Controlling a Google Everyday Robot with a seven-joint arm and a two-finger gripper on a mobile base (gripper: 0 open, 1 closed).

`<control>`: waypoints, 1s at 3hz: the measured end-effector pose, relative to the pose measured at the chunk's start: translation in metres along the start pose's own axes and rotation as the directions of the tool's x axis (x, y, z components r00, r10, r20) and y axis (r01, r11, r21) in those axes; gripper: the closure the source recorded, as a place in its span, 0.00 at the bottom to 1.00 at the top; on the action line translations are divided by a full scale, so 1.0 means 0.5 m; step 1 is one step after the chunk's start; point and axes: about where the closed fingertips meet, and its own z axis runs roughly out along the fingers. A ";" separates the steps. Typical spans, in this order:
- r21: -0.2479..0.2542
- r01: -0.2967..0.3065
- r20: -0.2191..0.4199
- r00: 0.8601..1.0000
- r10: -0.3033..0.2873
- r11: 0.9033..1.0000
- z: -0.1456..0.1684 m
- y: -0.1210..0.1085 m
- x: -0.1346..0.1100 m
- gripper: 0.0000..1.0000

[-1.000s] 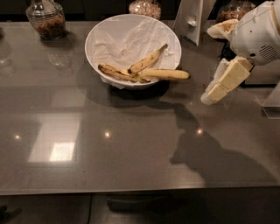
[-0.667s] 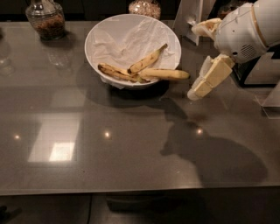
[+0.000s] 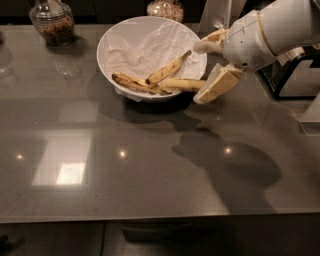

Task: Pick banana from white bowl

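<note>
The white bowl (image 3: 120,37), lined with crumpled white paper, stands at the back centre of the grey table. Three bananas lie in it. The banana (image 3: 181,84) is the plump, nearly straight yellow one, lying across the bowl's front right with its end at the rim. A thin brown-blotched banana (image 3: 131,82) lies to its left, and a slimmer speckled one (image 3: 169,68) slants above it. My gripper (image 3: 199,72) is open at the bowl's right rim. One finger (image 3: 212,42) is above the rim and the other (image 3: 218,86) is by the banana's right end.
A glass jar (image 3: 52,21) with dark contents stands at the back left. Another jar (image 3: 165,8) stands behind the bowl. A white upright object (image 3: 214,15) and a dark appliance (image 3: 295,75) stand at the back right. The table's front edge (image 3: 150,217) runs along the bottom.
My gripper and arm have moved left and slightly down from the right side of the table to the bowl's right rim. The bananas and bowl have not moved.
</note>
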 end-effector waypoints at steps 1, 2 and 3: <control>-0.013 0.040 -0.034 0.999 -0.040 0.999 0.033 -0.006 0.016 0.34; -0.023 0.056 -0.062 0.996 -0.057 0.998 0.059 -0.011 0.034 0.40; -0.037 0.053 -0.091 0.994 -0.057 0.998 0.086 -0.014 0.058 0.42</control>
